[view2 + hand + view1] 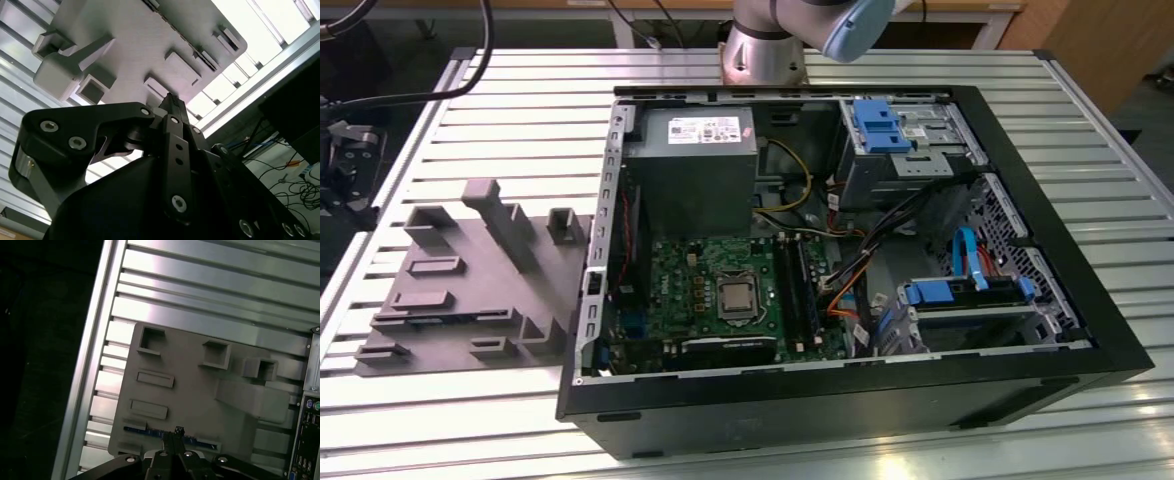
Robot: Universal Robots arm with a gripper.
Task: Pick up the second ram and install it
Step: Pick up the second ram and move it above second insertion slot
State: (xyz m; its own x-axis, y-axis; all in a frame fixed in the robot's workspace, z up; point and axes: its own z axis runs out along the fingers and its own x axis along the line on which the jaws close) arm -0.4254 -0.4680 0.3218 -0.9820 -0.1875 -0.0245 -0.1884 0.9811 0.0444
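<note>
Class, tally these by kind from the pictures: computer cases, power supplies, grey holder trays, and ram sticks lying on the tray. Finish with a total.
Computer case: 1
Power supply: 1
Grey holder tray: 1
Ram stick on the tray: 1
Total: 4

Entry: no text, number or sign was legible to you at this moment. The power supply [690, 165] carried a white label [700, 128] with dark print, too small for you to read. The processor [738, 296] on the motherboard [687, 270] showed faint marks on its lid, also unreadable. You could see small symbols beside the rear ports [309, 426] in the first wrist view but not make them out.
</note>
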